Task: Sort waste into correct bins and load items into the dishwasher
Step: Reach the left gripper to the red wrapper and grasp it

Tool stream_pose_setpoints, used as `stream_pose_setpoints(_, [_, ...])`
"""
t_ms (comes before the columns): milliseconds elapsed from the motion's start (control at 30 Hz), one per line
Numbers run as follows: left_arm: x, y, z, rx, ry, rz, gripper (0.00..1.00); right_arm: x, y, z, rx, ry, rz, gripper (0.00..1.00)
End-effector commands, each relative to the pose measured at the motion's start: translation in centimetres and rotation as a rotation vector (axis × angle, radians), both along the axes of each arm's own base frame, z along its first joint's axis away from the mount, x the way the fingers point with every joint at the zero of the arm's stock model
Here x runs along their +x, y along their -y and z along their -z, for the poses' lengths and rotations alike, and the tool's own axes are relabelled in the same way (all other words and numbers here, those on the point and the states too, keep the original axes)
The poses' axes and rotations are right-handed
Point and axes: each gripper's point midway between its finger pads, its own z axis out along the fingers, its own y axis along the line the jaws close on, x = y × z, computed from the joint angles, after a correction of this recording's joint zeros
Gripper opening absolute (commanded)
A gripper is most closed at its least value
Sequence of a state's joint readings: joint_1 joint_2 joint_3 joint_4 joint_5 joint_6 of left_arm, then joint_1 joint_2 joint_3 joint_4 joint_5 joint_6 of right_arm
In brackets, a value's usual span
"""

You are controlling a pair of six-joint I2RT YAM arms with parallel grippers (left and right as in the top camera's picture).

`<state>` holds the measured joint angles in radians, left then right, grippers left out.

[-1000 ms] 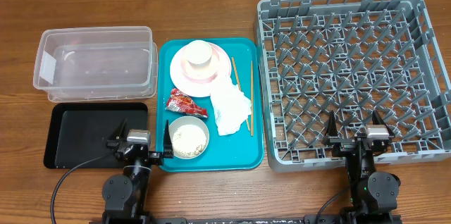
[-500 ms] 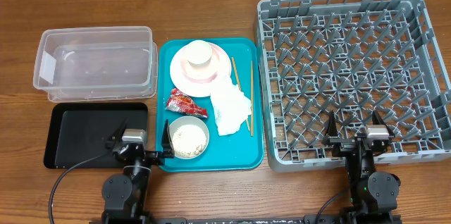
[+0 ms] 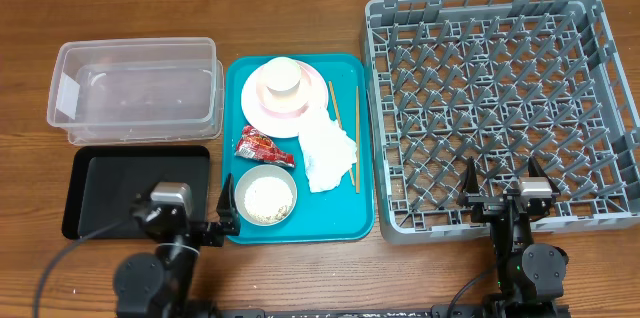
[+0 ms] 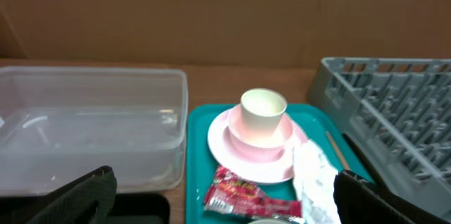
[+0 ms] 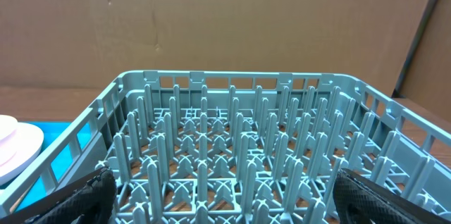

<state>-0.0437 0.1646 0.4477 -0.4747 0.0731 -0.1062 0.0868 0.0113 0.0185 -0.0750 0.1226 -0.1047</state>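
Note:
On the teal tray (image 3: 300,230) lie a pink plate (image 3: 283,110) with a white cup (image 3: 281,76) on it, a crumpled white napkin (image 3: 328,153), a red wrapper (image 3: 264,146), two chopsticks (image 3: 356,138) and a bowl of rice (image 3: 267,196). The left wrist view shows the cup (image 4: 263,111), plate (image 4: 246,160), wrapper (image 4: 243,197) and napkin (image 4: 315,185). My left gripper (image 3: 185,206) hovers open over the black tray (image 3: 105,183), beside the bowl. My right gripper (image 3: 502,183) stands open over the near edge of the grey dish rack (image 3: 500,88), holding nothing.
The clear tub (image 3: 135,93) sits behind the black tray, left of the teal tray. The dish rack's upright pegs (image 5: 232,146) fill the right wrist view. Bare wooden table runs along the front edge under both arms.
My left arm has risen. The right arm has not moved.

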Motion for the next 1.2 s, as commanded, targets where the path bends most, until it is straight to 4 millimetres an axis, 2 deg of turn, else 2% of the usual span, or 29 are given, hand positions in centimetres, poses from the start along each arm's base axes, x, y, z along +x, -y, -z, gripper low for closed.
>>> stream_pose_setpoints(0, [0.6, 1.6, -3.0, -0.032, -0.065, 0.088, 1.00, 0.0, -0.1, 0.3, -0.001, -0.002, -0.002, 1.00])
stream_pose_setpoints(133, [2.3, 3.7, -4.5, -0.071, -0.275, 0.197, 1.00, 0.0, -0.1, 0.3, -0.001, -0.002, -0.002, 1.00])
stream_pose_setpoints(333, [4.1, 5.4, -5.0, -0.147, -0.671, 0.271, 1.00, 0.0, -0.1, 0.3, -0.001, -0.002, -0.002, 1.00])
stream_pose_setpoints(400, [5.2, 6.5, -5.1, -0.195, -0.772, 0.319, 1.00, 0.0, -0.1, 0.3, -0.001, -0.002, -0.002, 1.00])
stream_pose_setpoints(467, [6.2, 7.2, -4.8, -0.229, -0.826, 0.354, 1.00, 0.0, -0.1, 0.3, -0.001, -0.002, -0.002, 1.00])
stream_pose_setpoints(600, [7.8, 8.0, -2.4, -0.277, -0.934, 0.381, 1.00, 0.0, -0.1, 0.3, -0.001, -0.002, -0.002, 1.00])
stream_pose_setpoints(633, [8.1, 8.1, -1.4, -0.286, -0.974, 0.378, 0.77, 0.0, -0.1, 0.3, -0.001, -0.002, -0.002, 1.00])
stream_pose_setpoints(667, [8.3, 8.1, -1.0, -0.290, -0.993, 0.375, 0.58, 0.0, -0.1, 0.3, -0.001, -0.002, -0.002, 1.00])
stream_pose_setpoints(733, [8.6, 7.9, 0.4, -0.315, -1.054, 0.341, 0.10, 0.0, -0.1, 0.3, -0.001, -0.002, -0.002, 1.00])
stream_pose_setpoints(767, [8.7, 7.8, 1.1, -0.327, -1.089, 0.315, 0.04, 0.0, -0.1, 0.3, -0.001, -0.002, -0.002, 1.00])
stream_pose_setpoints(933, [8.5, 6.8, 4.9, -0.238, -1.207, 0.116, 0.04, 0.0, -0.1, 0.3, -0.001, -0.002, -0.002, 1.00])
stream_pose_setpoints(1067, [8.8, 6.0, 6.7, -0.109, -1.196, -0.082, 0.06, 0.0, -0.1, 0.3, -0.001, -0.002, -0.002, 1.00])
stream_pose_setpoints(1100, [9.0, 6.1, 7.0, -0.092, -1.184, -0.110, 0.10, 0.0, -0.1, 0.3, -0.001, -0.002, -0.002, 1.00])
stream_pose_setpoints(1167, [9.5, 6.4, 7.3, -0.078, -1.155, -0.147, 0.31, 0.0, -0.1, 0.3, -0.001, -0.002, -0.002, 1.00])
